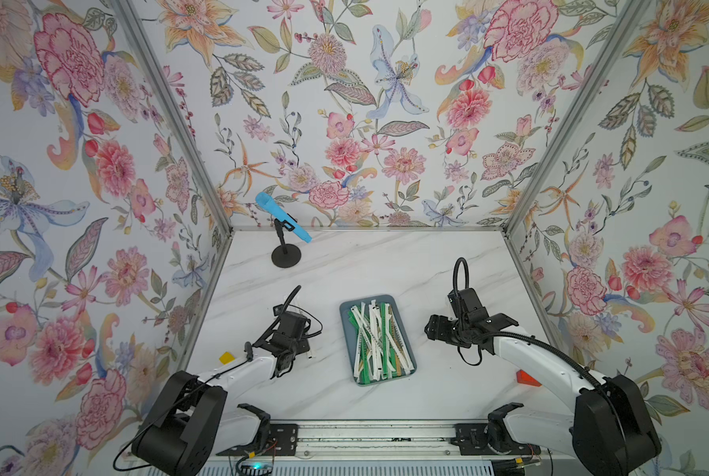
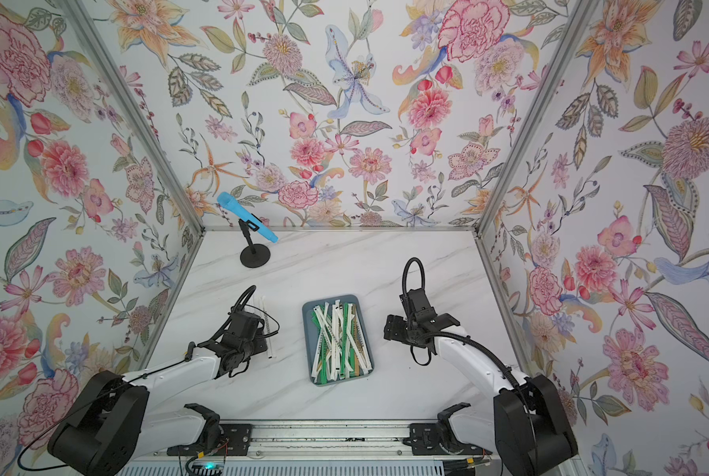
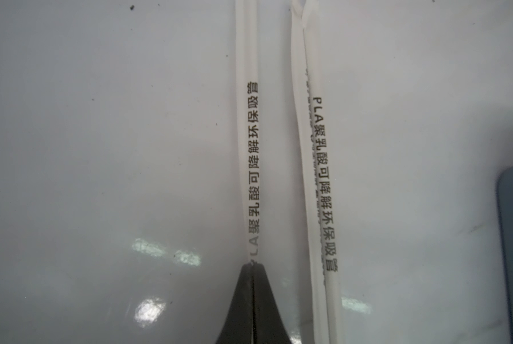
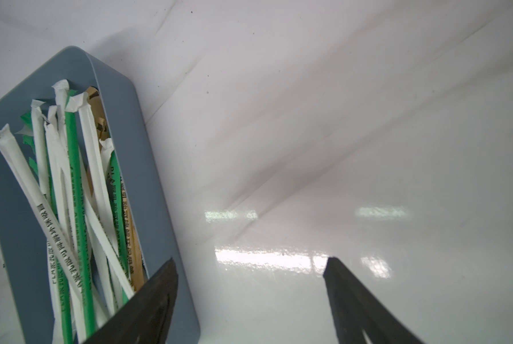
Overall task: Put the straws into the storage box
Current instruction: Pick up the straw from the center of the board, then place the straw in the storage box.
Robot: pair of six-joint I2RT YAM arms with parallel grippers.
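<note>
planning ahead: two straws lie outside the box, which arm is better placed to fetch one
Left: the left claw is shut on a white straw; the right claw is open, empty.

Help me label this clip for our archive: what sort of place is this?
Probably a purpose-built robot test booth, not a lived-in room: floral wallpaper panels held in bare metal frame posts, a marble-look tabletop, and a left arm and right arm mounted on a front rail.

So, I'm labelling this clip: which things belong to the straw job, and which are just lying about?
Job: storage box, straws inside it, pinched white straw, loose white straw beside it, left gripper.
Lying about: blue microphone, red block, yellow block.
</note>
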